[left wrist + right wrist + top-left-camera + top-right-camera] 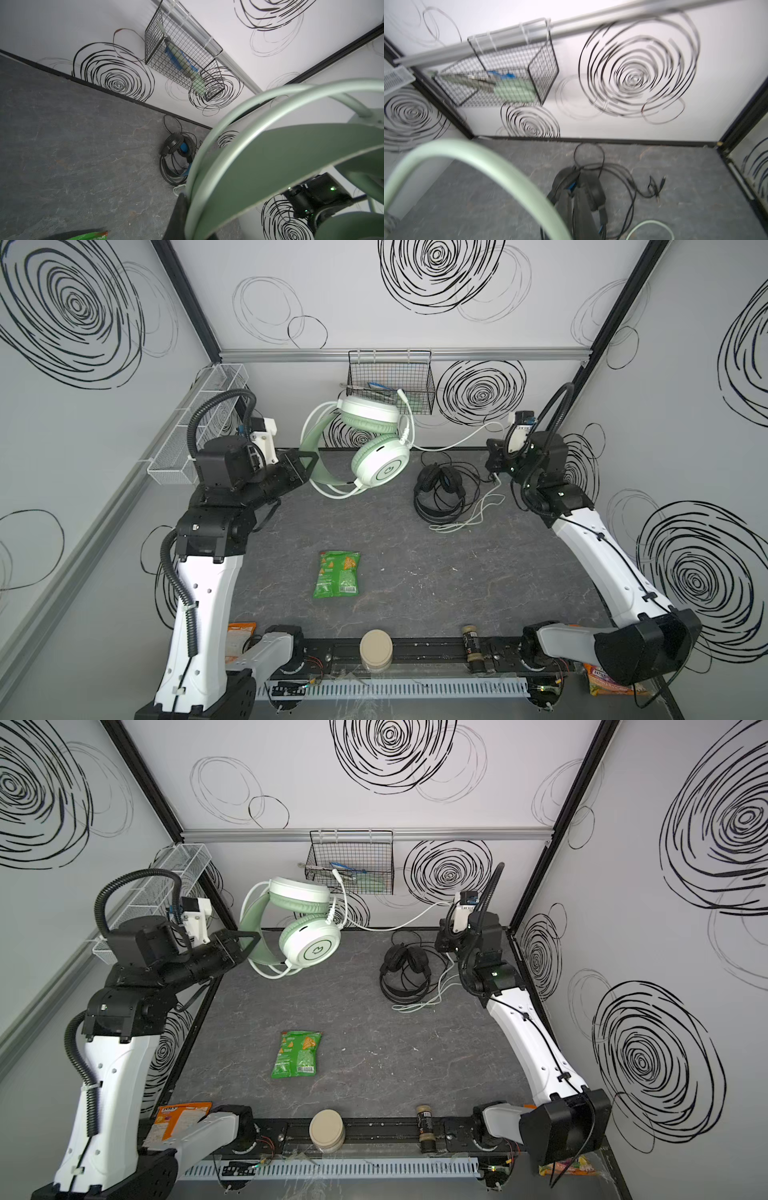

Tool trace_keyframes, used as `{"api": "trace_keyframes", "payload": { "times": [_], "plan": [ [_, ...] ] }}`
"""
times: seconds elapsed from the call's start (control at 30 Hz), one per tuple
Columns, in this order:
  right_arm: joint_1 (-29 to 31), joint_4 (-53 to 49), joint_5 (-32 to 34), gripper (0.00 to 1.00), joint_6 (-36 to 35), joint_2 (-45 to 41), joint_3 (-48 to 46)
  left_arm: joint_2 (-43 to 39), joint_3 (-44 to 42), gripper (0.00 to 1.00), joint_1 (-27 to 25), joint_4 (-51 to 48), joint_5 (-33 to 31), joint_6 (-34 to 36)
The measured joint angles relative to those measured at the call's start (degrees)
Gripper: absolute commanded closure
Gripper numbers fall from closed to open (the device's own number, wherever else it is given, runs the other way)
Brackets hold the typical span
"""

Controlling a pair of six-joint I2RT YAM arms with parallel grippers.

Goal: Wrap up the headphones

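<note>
Above the rear left of the table [436, 580], the mint-green headphones [380, 464] hang clear of the surface, their headband clamped in the closed left gripper [308, 460]. Their pale cable [453, 440] spans to the right gripper [494, 462], which is closed on it. Slack cable loops on the table beside the black headphones [439, 489], lying at rear right. A green snack bag [337, 574] lies mid-table, well apart.
</note>
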Motion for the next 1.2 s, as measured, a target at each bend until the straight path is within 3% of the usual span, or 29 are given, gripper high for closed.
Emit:
{"api": "trace_keyframes", "payload": {
  "times": [0.23,0.53,0.8,1.2],
  "plan": [
    [0.61,0.61,1.20,1.00,-0.72,13.68,16.15,-3.78,-9.81,1.00,-6.01,3.39,2.80,1.05],
    [8.13,-1.81,1.33,1.00,-4.09,20.48,23.61,-6.27,-15.93,1.00,-14.36,3.17,6.64,7.76],
    [13.22,-1.99,3.08,1.00,-10.36,17.81,29.55,-6.21,-21.03,1.00,-16.85,1.40,-0.37,12.81],
    [20.00,-2.64,13.75,1.00,-22.62,15.72,34.45,-6.54,-29.46,1.00,-15.52,4.55,-9.38,13.51]
  ]
}}
